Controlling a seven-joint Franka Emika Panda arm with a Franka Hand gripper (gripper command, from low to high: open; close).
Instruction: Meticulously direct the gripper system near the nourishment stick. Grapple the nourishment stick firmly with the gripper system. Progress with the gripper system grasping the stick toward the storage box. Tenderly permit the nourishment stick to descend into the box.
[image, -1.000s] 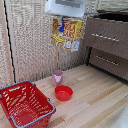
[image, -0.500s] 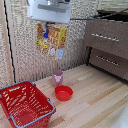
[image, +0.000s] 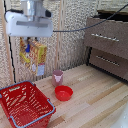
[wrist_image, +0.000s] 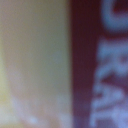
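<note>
My gripper (image: 31, 40), a white boxy head, is high at the exterior view's left and is shut on the top of the nourishment stick (image: 34, 58). The stick is a flat yellow and red printed package that hangs upright below the head, clear of the table. The red lattice basket (image: 24, 103) with a grey-blue rim handle stands on the table below, slightly further to the left. One finger shows in front of the package, the other is mostly hidden behind it. The wrist view is filled by a blurred close-up of the package (wrist_image: 85, 60), dark red with white letters beside a pale yellow band.
A pink cup (image: 58, 77) and a small round red bowl (image: 63, 93) stand on the wooden table just right of the basket. A dark drawer unit (image: 107, 42) stands at the exterior view's right. A light panelled wall is behind.
The gripper has carried the package to the exterior view's left and lower, from above the cup and bowl to nearly over the basket.
</note>
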